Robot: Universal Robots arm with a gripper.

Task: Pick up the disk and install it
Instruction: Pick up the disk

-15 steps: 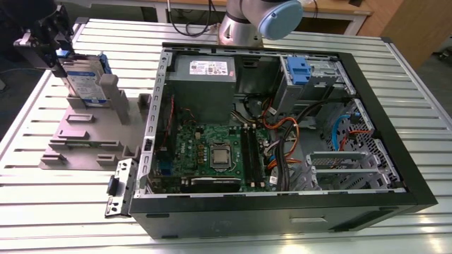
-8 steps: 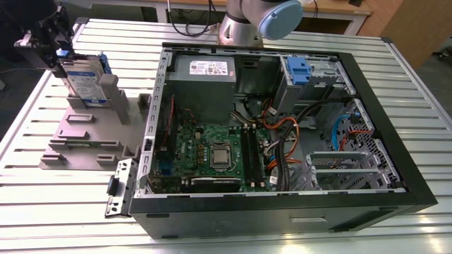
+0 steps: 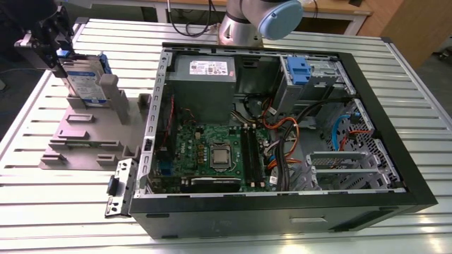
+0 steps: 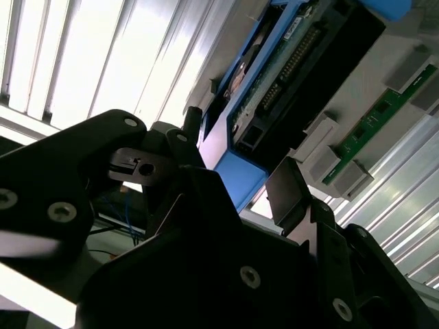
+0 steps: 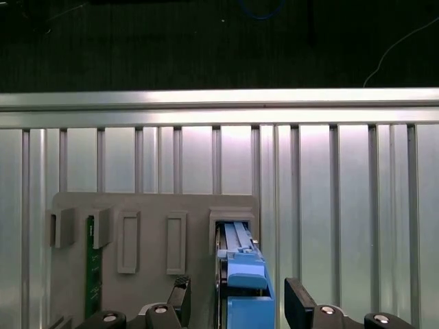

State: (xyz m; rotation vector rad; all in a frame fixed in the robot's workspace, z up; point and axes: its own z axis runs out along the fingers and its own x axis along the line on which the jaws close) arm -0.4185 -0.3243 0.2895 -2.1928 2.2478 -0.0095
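The disk [image 3: 83, 79], a silver drive with a white-and-blue label in a blue carrier, stands on edge in the grey holder [image 3: 84, 132] at the exterior view's left. My gripper [image 3: 51, 53] hangs at the disk's upper end. In the first wrist view the gripper [image 5: 236, 301] is open, with a black finger [image 5: 180, 295] on one side of the blue carrier [image 5: 243, 288] and the other finger [image 5: 295, 301] apart from it on the far side. The second wrist view has the disk [image 4: 295, 62] running away from the gripper [image 4: 240, 171], its connector side showing.
An open computer case [image 3: 282, 203] lies on the slatted aluminium table [image 3: 63, 211], right of the holder. Inside are a motherboard [image 3: 211, 148], a power supply [image 3: 205, 79], a blue bracket [image 3: 297, 69] and a metal drive cage [image 3: 339, 169]. A green memory board [image 5: 92, 274] stands in the holder.
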